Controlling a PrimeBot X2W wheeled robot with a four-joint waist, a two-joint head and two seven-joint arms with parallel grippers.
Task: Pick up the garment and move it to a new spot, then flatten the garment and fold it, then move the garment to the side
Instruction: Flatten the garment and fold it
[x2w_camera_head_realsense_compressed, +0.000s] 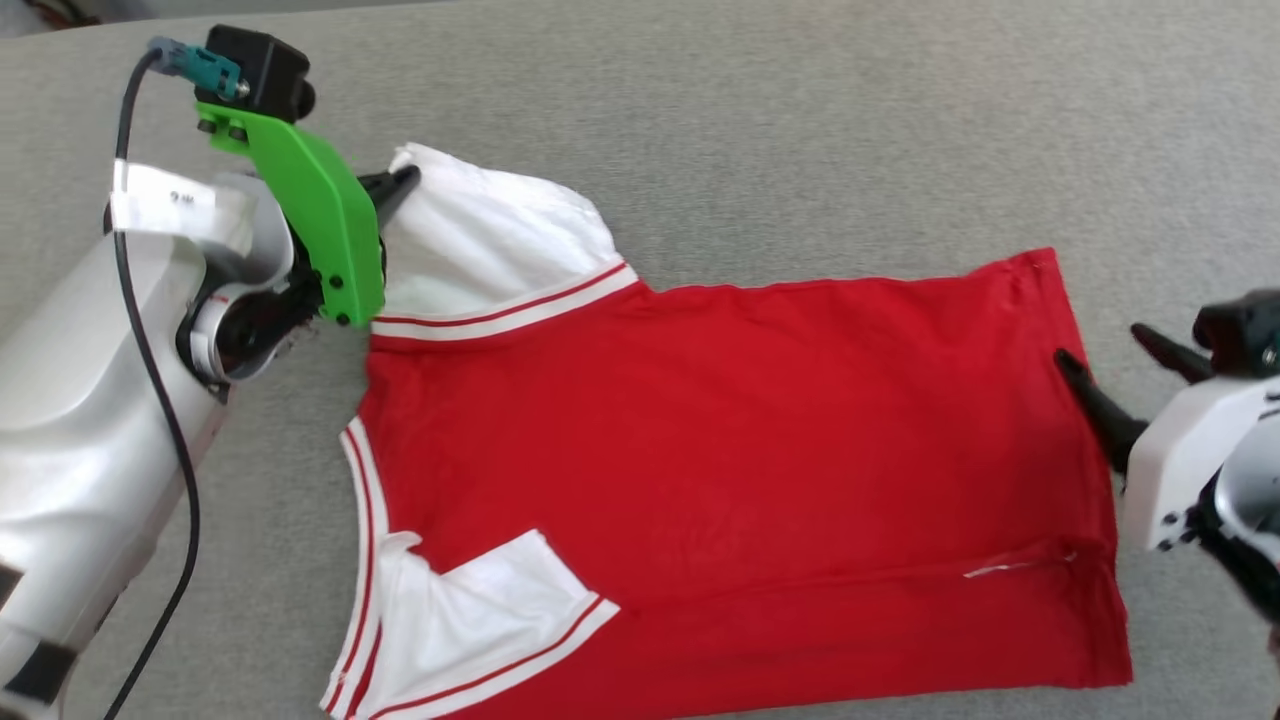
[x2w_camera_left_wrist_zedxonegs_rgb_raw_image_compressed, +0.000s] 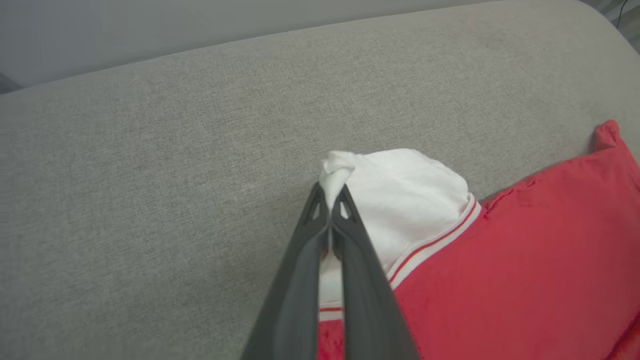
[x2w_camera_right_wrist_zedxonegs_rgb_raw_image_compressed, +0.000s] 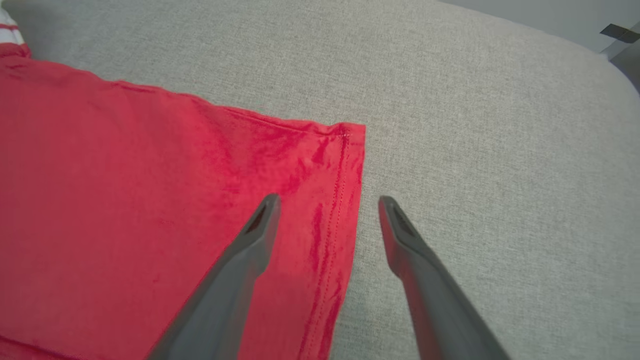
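The garment lies spread on the grey fabric surface, red body with white sleeves and red-striped trim, plain side up. My left gripper is shut on the edge of the far white sleeve, pinching a small fold of it between the fingertips. My right gripper stands open at the garment's hem, one finger over the red cloth and the other over bare surface, with the hem's edge between them. In the head view the right gripper sits at the garment's right side.
The grey upholstered surface stretches all around the garment, with its far edge visible in the left wrist view. A black cable hangs along my left arm.
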